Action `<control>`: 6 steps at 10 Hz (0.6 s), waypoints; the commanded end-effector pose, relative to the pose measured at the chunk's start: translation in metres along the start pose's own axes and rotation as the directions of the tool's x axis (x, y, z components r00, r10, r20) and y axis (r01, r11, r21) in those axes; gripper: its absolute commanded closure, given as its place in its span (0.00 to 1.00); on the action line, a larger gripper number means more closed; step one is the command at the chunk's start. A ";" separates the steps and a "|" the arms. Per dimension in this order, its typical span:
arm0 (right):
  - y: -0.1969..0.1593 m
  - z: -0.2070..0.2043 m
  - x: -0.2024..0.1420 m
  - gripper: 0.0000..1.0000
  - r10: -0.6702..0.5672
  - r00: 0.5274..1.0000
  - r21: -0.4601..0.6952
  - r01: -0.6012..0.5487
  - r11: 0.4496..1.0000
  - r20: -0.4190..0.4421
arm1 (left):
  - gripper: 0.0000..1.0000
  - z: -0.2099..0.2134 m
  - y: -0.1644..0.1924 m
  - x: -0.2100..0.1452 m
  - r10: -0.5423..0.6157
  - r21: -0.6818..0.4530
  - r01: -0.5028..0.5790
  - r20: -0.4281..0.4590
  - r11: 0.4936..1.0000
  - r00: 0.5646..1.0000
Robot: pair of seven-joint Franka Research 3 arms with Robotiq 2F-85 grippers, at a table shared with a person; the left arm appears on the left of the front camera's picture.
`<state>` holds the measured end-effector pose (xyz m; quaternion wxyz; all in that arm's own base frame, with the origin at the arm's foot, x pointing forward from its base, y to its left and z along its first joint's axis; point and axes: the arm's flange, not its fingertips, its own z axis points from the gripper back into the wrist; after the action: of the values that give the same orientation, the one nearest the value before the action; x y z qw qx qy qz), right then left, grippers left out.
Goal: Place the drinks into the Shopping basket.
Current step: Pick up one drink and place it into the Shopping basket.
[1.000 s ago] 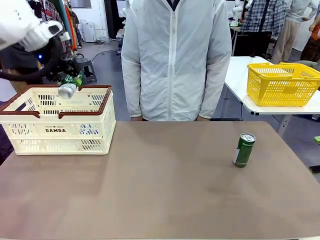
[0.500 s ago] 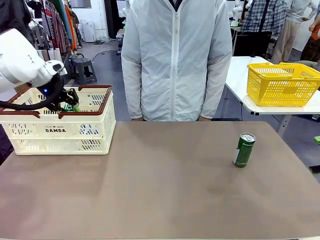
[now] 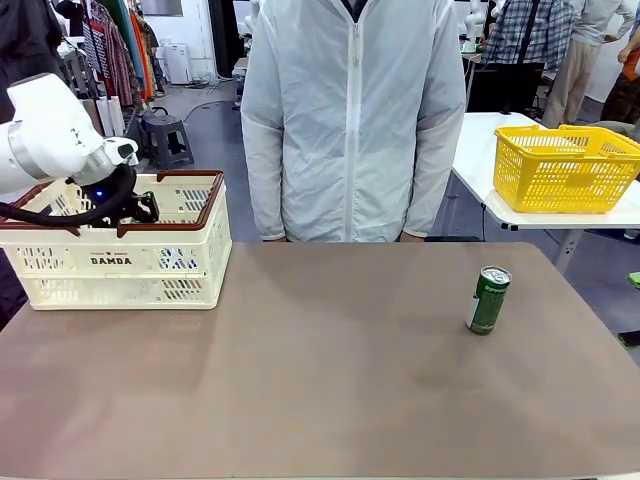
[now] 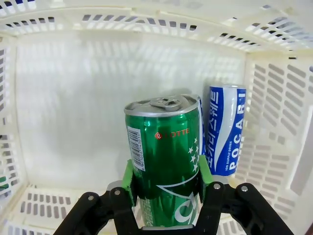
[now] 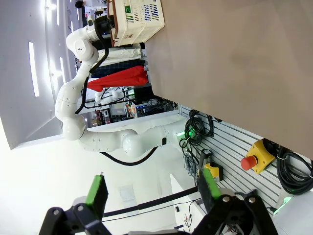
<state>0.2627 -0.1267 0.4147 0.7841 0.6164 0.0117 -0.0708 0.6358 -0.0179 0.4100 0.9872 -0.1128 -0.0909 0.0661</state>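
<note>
Left wrist view, green can (image 4: 165,147) gripped in left pincer (image 4: 167,181), inside basket (image 4: 73,98)

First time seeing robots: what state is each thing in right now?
Left gripper: shut on green metal can.
Green metal can: held inside cream slotted plastic basket.
Blue-and-white metal can: inside the basket, unheld.
Second green can: upright on brown table.
Right gripper: open, empty.

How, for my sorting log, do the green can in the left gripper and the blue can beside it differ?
The green can is clamped in the left gripper; the blue can is free. The green can reads LOTTE, the blue can POCARI. Both are slim, parallel, and inside the Shopping basket.
</note>
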 end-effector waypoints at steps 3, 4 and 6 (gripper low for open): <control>0.007 0.000 0.002 0.00 -0.008 1.000 0.019 0.008 1.000 0.009 | 0.00 0.012 -0.005 0.004 0.030 0.036 -0.030 -0.003 0.999 1.000; 0.007 0.000 0.002 0.00 -0.008 1.000 0.019 0.008 1.000 0.009 | 0.00 0.015 -0.005 0.004 0.026 0.034 -0.026 0.003 0.999 1.000; 0.007 0.000 0.002 0.00 -0.008 1.000 0.019 0.008 1.000 0.009 | 0.00 0.016 -0.004 0.004 0.030 0.041 -0.031 0.002 0.999 1.000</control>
<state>0.2627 -0.1267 0.4147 0.7841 0.6164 0.0117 -0.0708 0.6384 -0.0181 0.4223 0.9870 -0.1080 -0.0951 0.0709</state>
